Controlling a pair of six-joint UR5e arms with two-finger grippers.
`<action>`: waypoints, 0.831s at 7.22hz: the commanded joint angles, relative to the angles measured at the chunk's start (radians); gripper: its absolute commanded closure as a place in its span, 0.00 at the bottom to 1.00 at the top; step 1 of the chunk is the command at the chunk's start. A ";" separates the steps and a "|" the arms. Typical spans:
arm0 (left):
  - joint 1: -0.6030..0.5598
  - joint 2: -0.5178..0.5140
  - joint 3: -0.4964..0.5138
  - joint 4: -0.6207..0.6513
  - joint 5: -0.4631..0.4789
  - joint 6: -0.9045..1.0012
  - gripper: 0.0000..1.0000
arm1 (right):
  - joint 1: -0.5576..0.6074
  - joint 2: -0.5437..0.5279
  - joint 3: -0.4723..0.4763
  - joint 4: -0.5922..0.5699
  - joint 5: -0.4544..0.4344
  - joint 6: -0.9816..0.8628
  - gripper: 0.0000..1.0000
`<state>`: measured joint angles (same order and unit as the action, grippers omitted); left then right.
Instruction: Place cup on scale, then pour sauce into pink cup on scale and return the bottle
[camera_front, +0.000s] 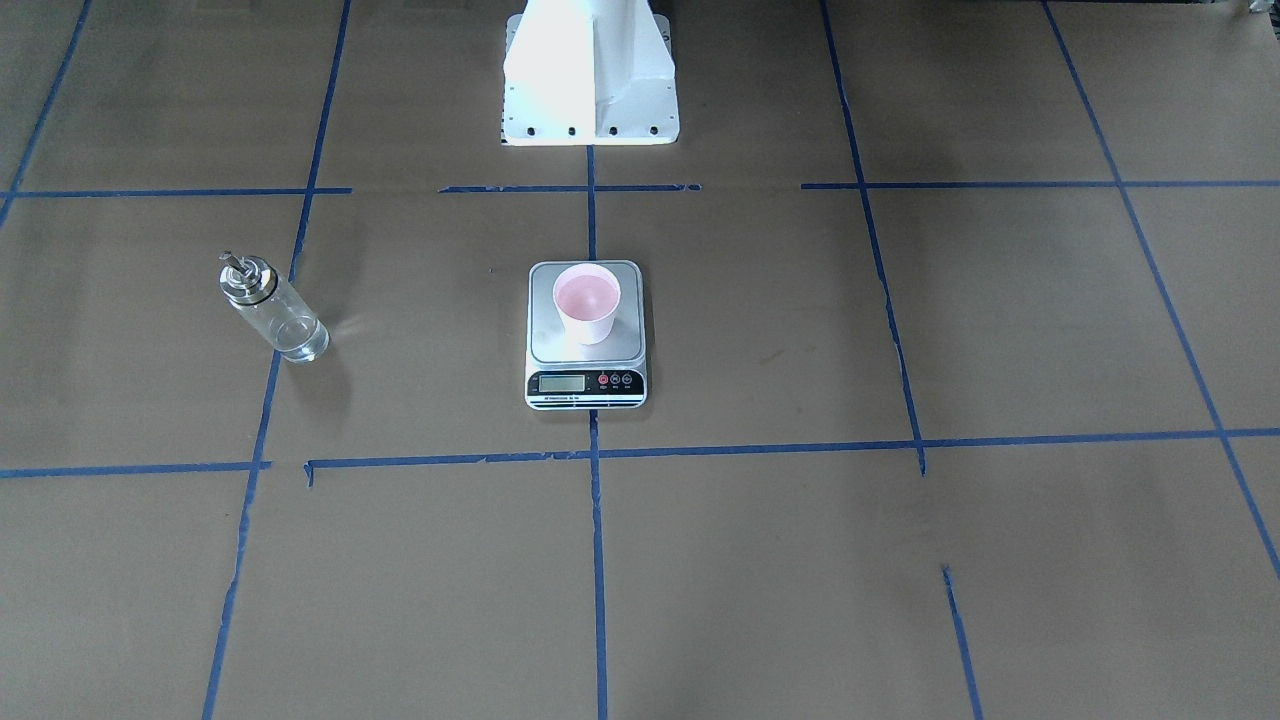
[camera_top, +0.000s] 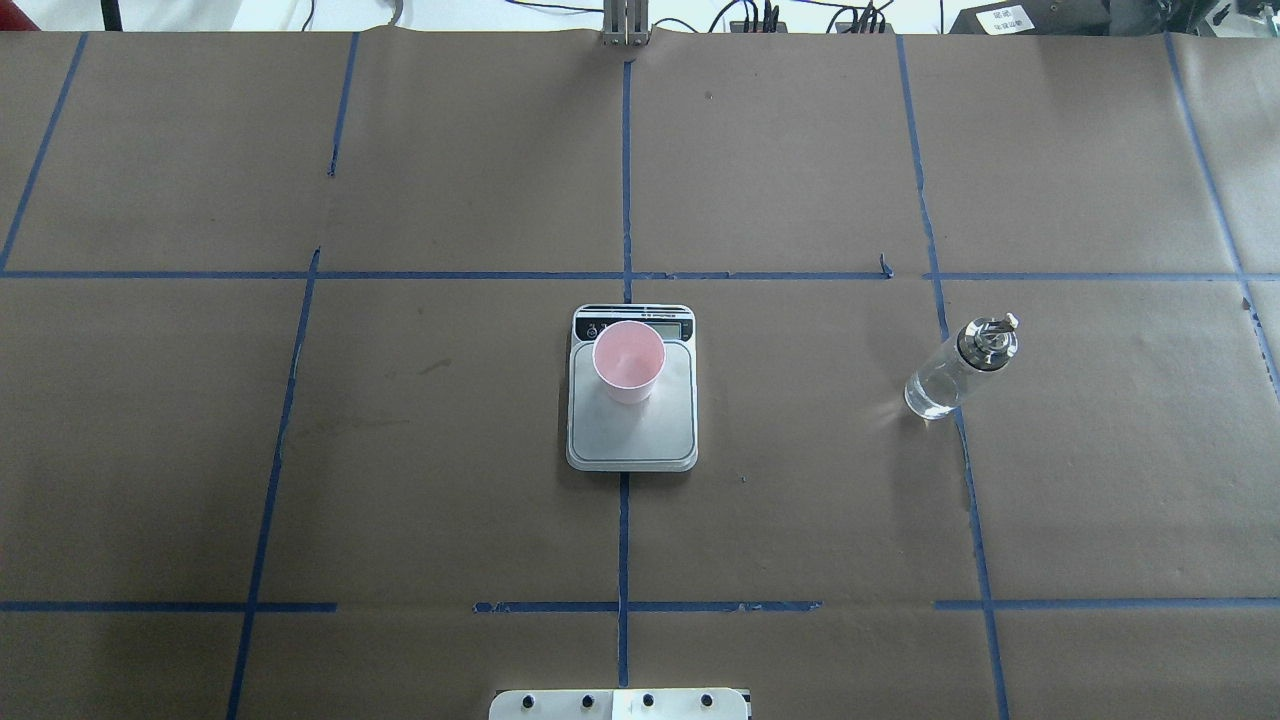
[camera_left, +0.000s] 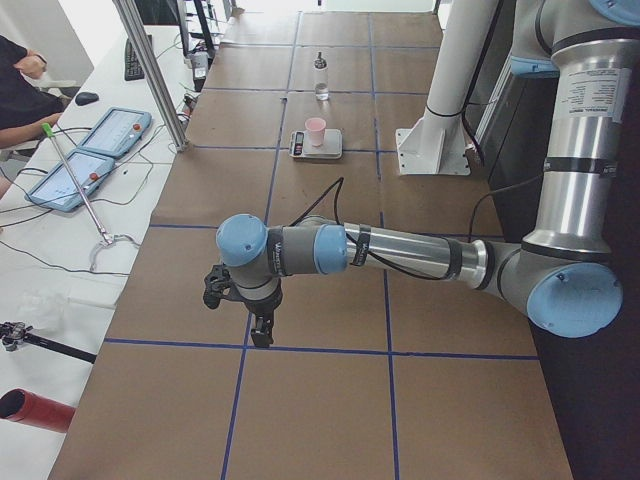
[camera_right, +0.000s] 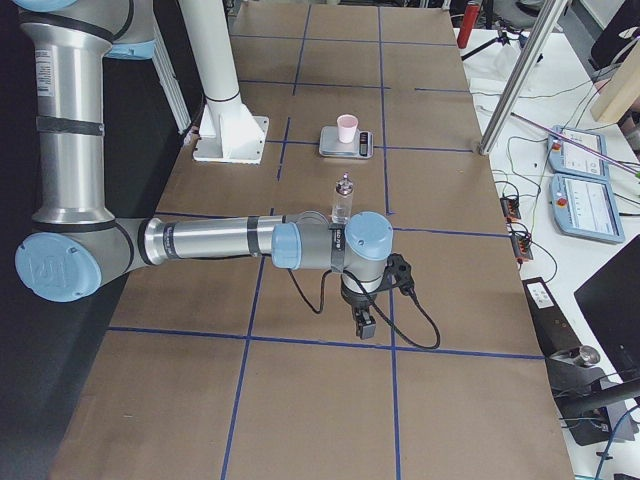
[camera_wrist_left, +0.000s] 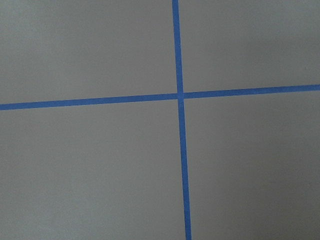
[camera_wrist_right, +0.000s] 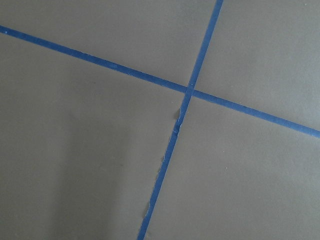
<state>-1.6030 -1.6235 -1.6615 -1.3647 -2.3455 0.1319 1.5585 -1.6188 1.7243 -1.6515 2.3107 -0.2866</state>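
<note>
The pink cup (camera_front: 587, 300) stands upright on the silver platform of the scale (camera_front: 546, 345), away from the robot's side of it; the same cup (camera_top: 628, 360) sits near the display end of the scale (camera_top: 632, 440) in the overhead view. The clear bottle (camera_front: 272, 310) with its metal spout stands upright on the table, on the robot's right, apart from the scale; it is the bottle (camera_top: 955, 370) in the overhead view. My left gripper (camera_left: 260, 330) and right gripper (camera_right: 365, 325) hang low over bare paper, far from these things; I cannot tell whether they are open or shut.
Brown paper with a blue tape grid (camera_wrist_left: 179, 95) covers the table. The robot's white pedestal (camera_front: 590, 80) stands behind the scale. A side bench with tablets (camera_left: 95, 150), cables and a person's arm (camera_left: 25, 125) runs along the operators' edge.
</note>
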 joint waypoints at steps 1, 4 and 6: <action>0.000 -0.001 0.000 -0.001 -0.001 0.000 0.00 | 0.000 -0.001 0.000 0.002 0.004 0.000 0.00; -0.002 0.002 0.005 -0.001 -0.001 0.009 0.00 | -0.002 -0.001 0.000 0.002 0.004 -0.002 0.00; 0.000 0.001 0.006 -0.007 -0.008 0.012 0.00 | 0.000 -0.001 0.003 0.002 0.006 -0.006 0.00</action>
<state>-1.6041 -1.6221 -1.6592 -1.3667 -2.3498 0.1414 1.5580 -1.6199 1.7256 -1.6490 2.3158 -0.2900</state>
